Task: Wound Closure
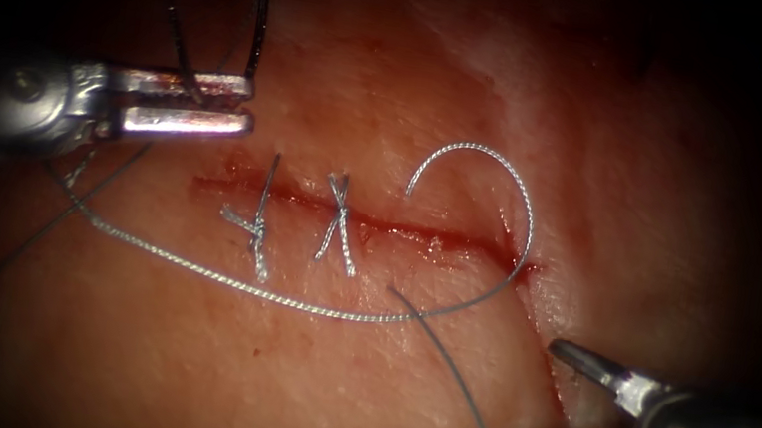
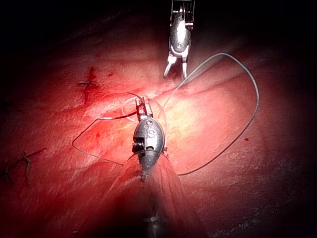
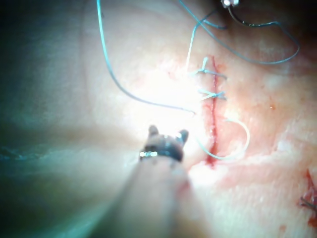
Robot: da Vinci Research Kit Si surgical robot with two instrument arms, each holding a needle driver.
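At the upper left of the endoscope view, the left tool (image 1: 241,107) has its jaws clenched on the dark needle (image 1: 180,38), held near one end; the needle rises free above the tissue (image 1: 297,373), not in it. At the lower right, the right tool (image 1: 550,401) has its jaws spread wide, grasping nothing. The thread (image 1: 288,299) loops across the horizontal cut (image 1: 398,232), arching above its right end. Two finished stitches (image 1: 339,223) cross the cut's left half.
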